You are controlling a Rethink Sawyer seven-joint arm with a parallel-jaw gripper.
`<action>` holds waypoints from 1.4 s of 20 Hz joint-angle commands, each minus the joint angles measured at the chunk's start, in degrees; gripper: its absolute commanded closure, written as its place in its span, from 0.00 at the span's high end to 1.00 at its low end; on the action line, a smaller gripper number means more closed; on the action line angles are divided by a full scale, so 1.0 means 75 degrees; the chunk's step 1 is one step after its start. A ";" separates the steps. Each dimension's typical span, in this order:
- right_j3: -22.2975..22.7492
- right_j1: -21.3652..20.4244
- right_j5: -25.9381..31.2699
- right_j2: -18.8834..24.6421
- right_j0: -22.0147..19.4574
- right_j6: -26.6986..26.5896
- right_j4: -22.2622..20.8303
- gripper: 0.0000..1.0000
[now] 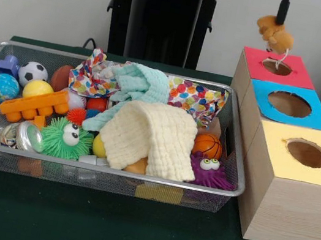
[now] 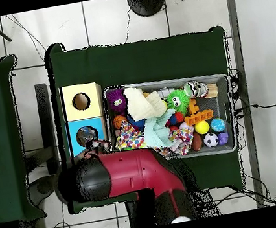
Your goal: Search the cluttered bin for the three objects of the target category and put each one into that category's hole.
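Observation:
My gripper (image 1: 280, 20) comes down at the top right of the front view, shut on a tan-brown plush animal (image 1: 275, 34). The plush hangs just above the round hole (image 1: 277, 67) in the red top of the wooden box, and a pale loop dangles from it toward the hole. The wire mesh bin (image 1: 102, 170) lies to the left, full of clutter. No other plush animal shows plainly in it. In the overhead view my red arm (image 2: 131, 173) covers the red-topped box, and the bin's rim (image 2: 232, 109) shows to the right.
The blue-topped box (image 1: 310, 118) and the yellow-topped box (image 1: 278, 159) stand in a row in front of the red one. The bin holds a cream cloth (image 1: 154, 137), a mint cloth (image 1: 138, 85), green (image 1: 67, 139) and purple (image 1: 208, 172) spiky balls, several balls and an orange block (image 1: 34, 104).

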 commanded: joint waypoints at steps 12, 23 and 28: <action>0.0745 0.0624 -0.0901 -0.1163 0.0641 0.3409 -0.0196 0.00; 0.0620 0.1171 -0.1268 -0.1672 0.1478 0.4038 0.0279 0.00; 0.0539 0.1514 -0.1573 -0.1591 0.1483 0.4180 0.0280 0.00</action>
